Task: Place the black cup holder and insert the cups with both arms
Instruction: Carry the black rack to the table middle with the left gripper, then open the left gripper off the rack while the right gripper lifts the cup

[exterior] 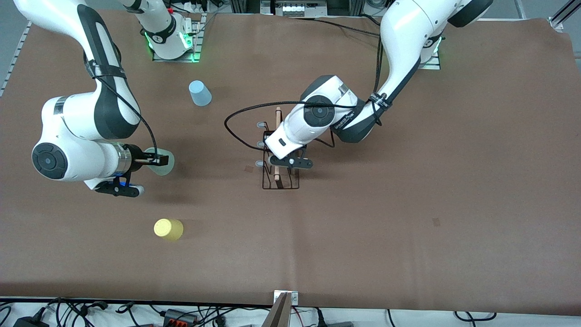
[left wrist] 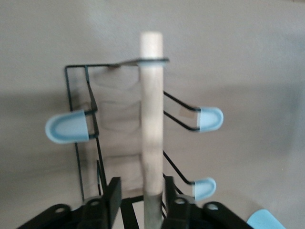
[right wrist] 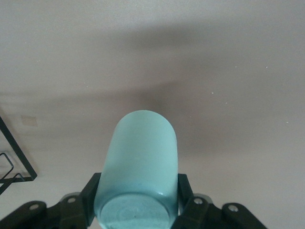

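The black cup holder stands on the table's middle, its light wooden rod on top. My left gripper is over it, open, its fingers either side of the rod with a gap showing. Pale-tipped pegs stick out on both sides. My right gripper, toward the right arm's end, is shut on the pale grey-green cup, held upside down. The right wrist view shows that cup between the fingers. A light blue cup and a yellow cup stand on the table.
The brown table cover runs wide toward the left arm's end. The blue cup sits close to the right arm's base. The yellow cup is nearer to the front camera than the right gripper. Cables lie along the table's front edge.
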